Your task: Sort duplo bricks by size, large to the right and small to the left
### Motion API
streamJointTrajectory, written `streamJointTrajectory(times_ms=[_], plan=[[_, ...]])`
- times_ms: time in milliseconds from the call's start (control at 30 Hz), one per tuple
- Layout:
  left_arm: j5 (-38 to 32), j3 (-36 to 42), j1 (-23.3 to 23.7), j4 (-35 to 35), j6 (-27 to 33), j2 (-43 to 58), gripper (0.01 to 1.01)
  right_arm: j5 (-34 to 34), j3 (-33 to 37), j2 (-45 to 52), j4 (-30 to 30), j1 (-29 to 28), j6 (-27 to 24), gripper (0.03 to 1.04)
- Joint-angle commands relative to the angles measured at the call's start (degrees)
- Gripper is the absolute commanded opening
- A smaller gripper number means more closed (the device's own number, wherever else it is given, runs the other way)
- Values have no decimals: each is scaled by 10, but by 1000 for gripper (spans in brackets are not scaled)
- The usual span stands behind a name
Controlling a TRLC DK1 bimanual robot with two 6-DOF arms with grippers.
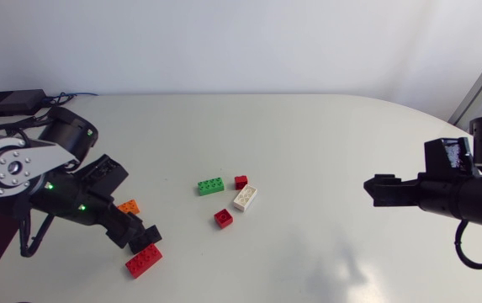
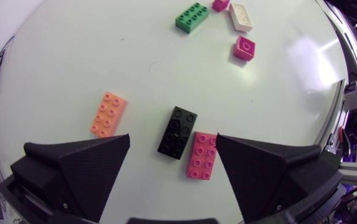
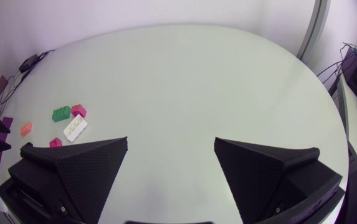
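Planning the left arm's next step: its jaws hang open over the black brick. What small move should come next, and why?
Probably lower the left gripper to the black and long red bricks. The black brick lies flat, untouched between open jaws, beside the red brick, seemingly not yet placed, and the green one lies mid-table, unsorted.

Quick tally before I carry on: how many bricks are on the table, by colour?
Red: 3, a long red brick, a small red brick beside the green, a lone small red brick
Green: 1, the green brick
White: 1, the white brick
Orange: 1, the orange brick
Black: 1, the black brick
Total: 7
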Motion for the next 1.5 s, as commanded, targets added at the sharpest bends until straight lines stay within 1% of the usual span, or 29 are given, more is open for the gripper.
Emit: streamJointTrajectory(times_ms=[0,133,200,333,400,467,533,600,667,733,767,933,1100,1133,1200,1233,1367,1467], plan=[[15,-25,-23,-16,16,18,954,-6,6,4,-21,12,-21,1002],[27,-34,-54,-36,15,29,954,-27,4,-9,-41,18,-39,1002],[28,-38,-60,-37,15,38,954,-37,10,-9,-63,18,-67,1002],[28,-49,-73,-38,13,47,954,-44,6,-9,-68,18,-100,1002],[28,-50,-75,-38,11,56,902,-45,5,-9,-69,17,-112,1002],[28,-50,-76,-38,10,66,877,-46,2,-9,-69,16,-115,1002],[30,-51,-80,-37,10,75,816,-46,0,-9,-69,16,-117,1002],[33,-53,-83,-34,5,78,723,-46,0,-9,-68,12,-118,1002],[33,-54,-83,-27,0,84,575,-46,-1,-10,-68,10,-123,1002],[32,-54,-82,-18,-4,91,500,-46,-1,-11,-68,8,-125,1002],[32,-54,-82,-14,-6,96,489,-46,-1,-12,-68,7,-125,1002],[7,-53,-89,7,-20,123,490,-46,-1,-16,-68,5,-129,1002],[-4,-54,-90,12,-23,120,498,-46,-3,-19,-68,3,-131,1002],[-4,-55,-90,12,-22,120,516,-46,-3,-19,-67,3,-133,1002],[-8,-55,-92,12,-22,120,639,-46,-4,-19,-64,0,-137,1002],[-11,-56,-95,13,-24,120,654,-46,-5,-19,-64,-1,-136,1002],[-20,-60,-105,20,-30,128,654,-46,-4,-18,-62,-1,-137,1002],[-42,-65,-117,31,-36,144,641,-46,-4,-18,-62,-2,-137,1002]])
